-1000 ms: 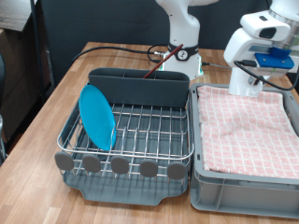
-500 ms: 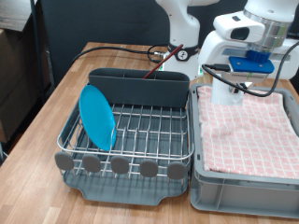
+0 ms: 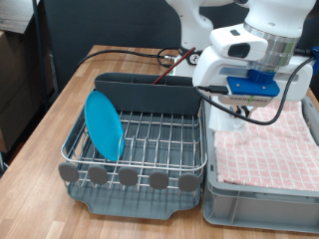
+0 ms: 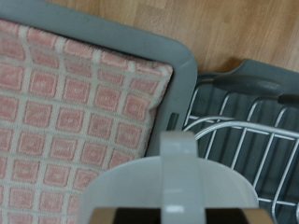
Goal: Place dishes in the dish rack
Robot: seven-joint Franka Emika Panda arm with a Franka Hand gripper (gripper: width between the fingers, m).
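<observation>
My gripper (image 3: 228, 119) is shut on the small white cup (image 3: 227, 110) and holds it in the air over the seam between the dish rack (image 3: 150, 141) and the grey bin (image 3: 261, 204). In the wrist view the cup (image 4: 126, 191) fills the near field with its handle (image 4: 177, 159) across it. The light-blue plate (image 3: 103, 123) stands on edge in the rack's wires at the exterior view's left. The reddish-brown wooden spoon (image 3: 164, 70) sticks up out of the dark grey caddy (image 3: 150, 95) at the rack's back.
The grey bin at the exterior view's right holds a pink checked cloth (image 3: 274, 149), which also shows in the wrist view (image 4: 65, 112). All stand on a wooden table (image 3: 40, 129). The robot base (image 3: 194, 50) and a cable lie behind the rack.
My gripper has moved with the cup from above the bin's far right towards the exterior view's left and lower, up to the rack's edge.
</observation>
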